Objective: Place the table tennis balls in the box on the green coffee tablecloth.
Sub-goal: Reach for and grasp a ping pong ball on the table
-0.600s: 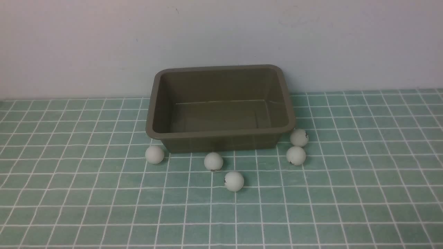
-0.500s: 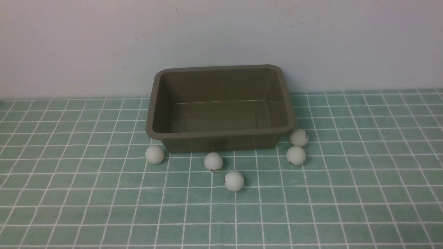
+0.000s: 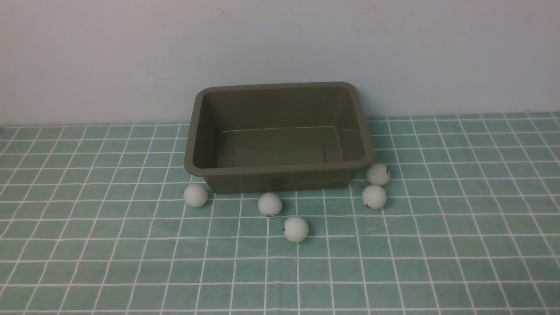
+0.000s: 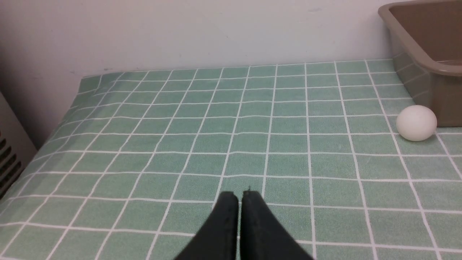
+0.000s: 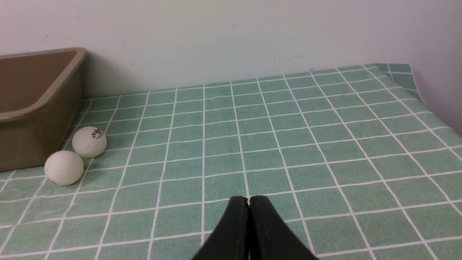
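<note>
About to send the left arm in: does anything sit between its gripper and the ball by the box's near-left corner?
Nothing visible does. Only bare tablecloth lies between the shut left gripper and that ball beside the box.

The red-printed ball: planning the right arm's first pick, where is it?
In the front view the red-printed ball sits right of centre, beside the box's near right corner, with another ball just in front of it.
</note>
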`<state>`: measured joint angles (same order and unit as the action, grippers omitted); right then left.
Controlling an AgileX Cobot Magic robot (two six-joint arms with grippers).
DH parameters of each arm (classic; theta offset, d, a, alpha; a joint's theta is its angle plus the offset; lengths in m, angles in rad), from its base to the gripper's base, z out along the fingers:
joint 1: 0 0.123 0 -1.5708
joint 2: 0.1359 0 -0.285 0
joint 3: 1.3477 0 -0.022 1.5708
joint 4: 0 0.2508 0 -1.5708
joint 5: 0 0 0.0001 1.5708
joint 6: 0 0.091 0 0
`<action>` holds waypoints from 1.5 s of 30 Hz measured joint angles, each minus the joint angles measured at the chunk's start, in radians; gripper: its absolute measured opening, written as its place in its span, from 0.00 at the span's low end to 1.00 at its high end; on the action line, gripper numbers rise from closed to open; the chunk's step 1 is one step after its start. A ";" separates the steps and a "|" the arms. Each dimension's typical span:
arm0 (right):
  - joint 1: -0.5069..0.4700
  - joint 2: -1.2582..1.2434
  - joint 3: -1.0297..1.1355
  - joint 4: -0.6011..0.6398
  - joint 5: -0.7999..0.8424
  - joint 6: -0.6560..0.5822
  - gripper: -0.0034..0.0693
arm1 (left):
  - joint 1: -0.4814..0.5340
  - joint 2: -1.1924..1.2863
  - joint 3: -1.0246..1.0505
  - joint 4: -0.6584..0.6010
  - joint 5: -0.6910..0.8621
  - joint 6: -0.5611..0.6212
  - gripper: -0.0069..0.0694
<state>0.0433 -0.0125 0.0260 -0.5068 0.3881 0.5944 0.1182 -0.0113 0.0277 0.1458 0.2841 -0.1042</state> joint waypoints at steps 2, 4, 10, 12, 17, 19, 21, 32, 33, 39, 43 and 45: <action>0.000 0.000 0.000 0.000 0.000 0.000 0.02 | 0.000 0.000 0.000 0.000 0.000 0.000 0.09; 0.000 0.000 0.000 -0.013 0.000 -0.006 0.02 | 0.000 0.000 0.000 0.000 0.000 0.000 0.09; 0.000 0.000 0.002 -0.077 -0.024 -0.012 0.02 | 0.000 0.000 0.000 0.000 0.000 0.000 0.09; 0.000 0.000 0.003 -0.096 -0.058 -0.012 0.02 | 0.000 0.000 0.000 0.000 0.000 0.000 0.09; 0.000 0.000 -0.060 -0.108 -0.134 -0.012 0.02 | 0.000 0.000 0.000 0.000 0.000 0.000 0.09; 0.000 0.000 -0.114 -0.107 -0.152 -0.011 0.02 | 0.000 0.000 0.000 0.000 0.000 0.000 0.09; 0.000 0.000 -0.158 -0.103 -0.158 -0.010 0.02 | 0.000 0.000 0.000 0.000 0.000 0.000 0.09; 0.000 0.000 -0.460 -0.030 0.038 -0.005 0.02 | 0.000 0.000 0.000 0.000 0.000 0.000 0.09; 0.000 0.000 -0.483 -0.022 0.085 -0.005 0.02 | 0.000 0.000 0.000 0.000 0.000 0.000 0.09; 0.000 0.000 -0.548 0.026 0.215 -0.035 0.02 | 0.000 0.000 0.000 0.000 0.000 0.000 0.09; 0.000 -0.001 -0.548 0.101 0.226 -0.062 0.02 | 0.000 0.000 0.000 0.000 0.000 0.000 0.09; 0.000 -0.001 -0.548 0.142 0.226 -0.106 0.02 | 0.000 0.000 0.000 0.000 0.000 0.000 0.09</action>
<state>0.0433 -0.0135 -0.5224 -0.3648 0.6136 0.4885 0.1182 -0.0113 0.0277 0.1458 0.2841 -0.1042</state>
